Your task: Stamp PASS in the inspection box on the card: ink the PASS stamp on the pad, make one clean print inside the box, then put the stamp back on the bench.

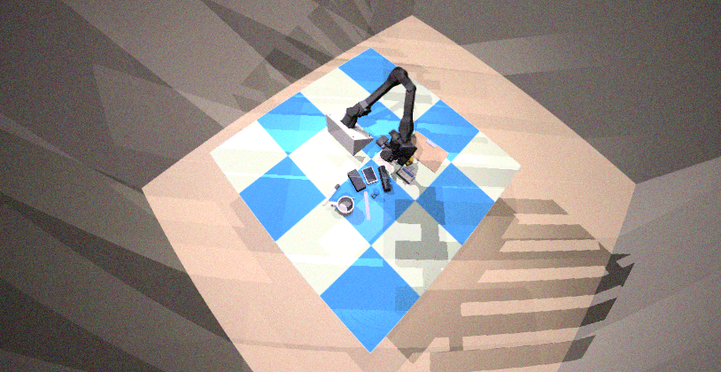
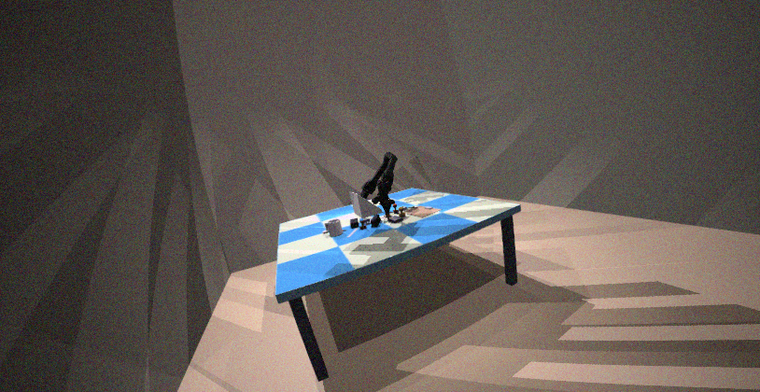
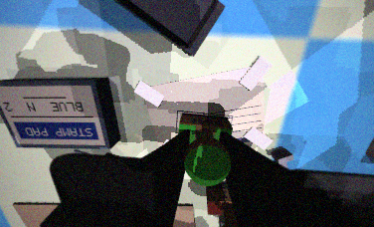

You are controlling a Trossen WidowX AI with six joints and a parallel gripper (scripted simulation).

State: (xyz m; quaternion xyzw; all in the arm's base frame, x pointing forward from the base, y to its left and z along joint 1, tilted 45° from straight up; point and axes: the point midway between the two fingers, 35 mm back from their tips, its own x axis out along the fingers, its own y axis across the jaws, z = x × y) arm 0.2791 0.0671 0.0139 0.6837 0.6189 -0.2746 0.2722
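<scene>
Claw (image 1: 403, 160) (image 2: 388, 214) (image 3: 205, 133) beside "STAMP PAD" label (image 3: 56, 131)

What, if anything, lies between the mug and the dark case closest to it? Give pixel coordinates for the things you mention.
In the top view, a pale strip (image 1: 367, 205) lies to one side of the straight stretch from mug (image 1: 345, 205) to case (image 1: 356, 180); nothing distinct lies between them.

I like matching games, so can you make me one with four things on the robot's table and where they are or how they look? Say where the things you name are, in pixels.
Things:
1. stamp (image 3: 208, 165)
2. stamp pad (image 3: 55, 130)
3. cup (image 1: 344, 205) (image 2: 333, 227)
4. card (image 3: 185, 92)

Places and looks:
A. has a blue stripe with white letters
B. pale outside, standing away from the gripper (image 1: 400, 160) (image 3: 205, 133)
C. has pale strips at its corners
D. green knob, between the gripper's fingers

Right pairs: 1-D, 2-A, 3-B, 4-C
</scene>
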